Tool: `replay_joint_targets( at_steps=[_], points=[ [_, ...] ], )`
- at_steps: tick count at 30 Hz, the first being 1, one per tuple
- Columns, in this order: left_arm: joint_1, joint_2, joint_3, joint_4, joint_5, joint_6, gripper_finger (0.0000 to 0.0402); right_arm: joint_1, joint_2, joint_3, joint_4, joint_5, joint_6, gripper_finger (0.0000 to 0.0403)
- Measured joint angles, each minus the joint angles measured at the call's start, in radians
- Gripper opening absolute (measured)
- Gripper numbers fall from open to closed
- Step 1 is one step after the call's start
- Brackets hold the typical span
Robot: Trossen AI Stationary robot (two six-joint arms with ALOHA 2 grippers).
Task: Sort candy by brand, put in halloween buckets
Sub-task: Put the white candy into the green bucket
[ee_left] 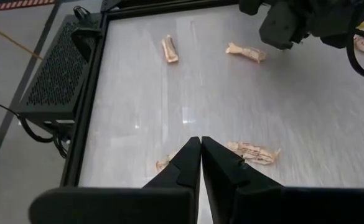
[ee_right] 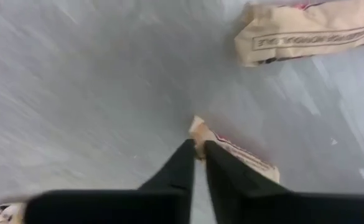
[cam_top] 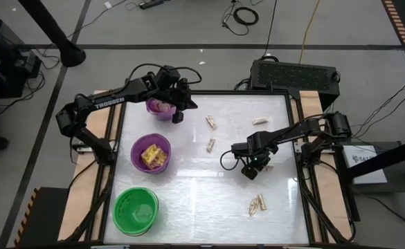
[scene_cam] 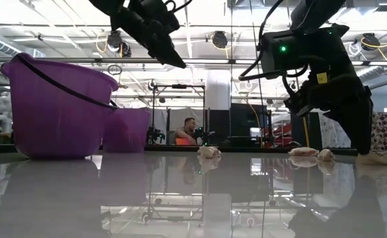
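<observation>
My right gripper (ee_right: 198,149) (cam_top: 250,170) points steeply down at the table's right middle, shut on a pale tan candy (ee_right: 244,158). A second tan candy (ee_right: 312,34) lies just beyond it. My left gripper (ee_left: 201,144) (cam_top: 178,115) hangs shut and empty in the air beside the small purple bucket (cam_top: 160,106), which has pink candy inside. The wider purple bucket (cam_top: 151,153) holds yellow packets. The green bucket (cam_top: 136,209) stands at the near left. More tan candies lie loose on the table (cam_top: 211,122) (cam_top: 260,121) (cam_top: 210,144) (cam_top: 257,204). My right gripper pinches the tan candy's twisted wrapper end (ee_right: 198,127) between its two fingertips. The fingers come from above, pointing steeply down. The rest of the candy (ee_right: 250,163) runs off behind one finger and seems to lie on the table.
The table has a raised dark frame (cam_top: 295,138) around its white top. A black box (cam_top: 293,75) stands behind the far right edge. Bare table surface stretches between the buckets and the right gripper (cam_top: 195,187). A person (scene_cam: 188,132) sits far back in the room.
</observation>
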Motion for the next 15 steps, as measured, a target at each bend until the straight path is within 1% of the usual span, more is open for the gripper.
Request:
replay_joint_targets(
  at_steps=[2,6,11,13,15],
  points=[
    [0.000,0.000,0.000,0.000,0.000,0.000,0.0023,-0.001,0.000,0.000,-0.004,0.021,0.000,0.0009],
    [0.000,0.000,0.000,0.000,0.000,0.000,0.0023,-0.012,0.000,0.007,-0.012,0.044,0.004,0.0003],
    [0.001,-0.001,0.000,0.000,-0.006,0.000,0.0023,-0.034,-0.012,0.070,-0.009,0.048,-0.024,0.0001],
    [0.003,-0.004,0.000,-0.002,-0.042,0.000,0.0023,-0.043,-0.026,0.104,-0.005,0.046,-0.053,0.0001],
    [0.005,-0.018,0.000,-0.011,-0.106,0.001,0.0023,-0.054,-0.043,0.143,-0.006,0.044,-0.093,0.0000]
  ],
)
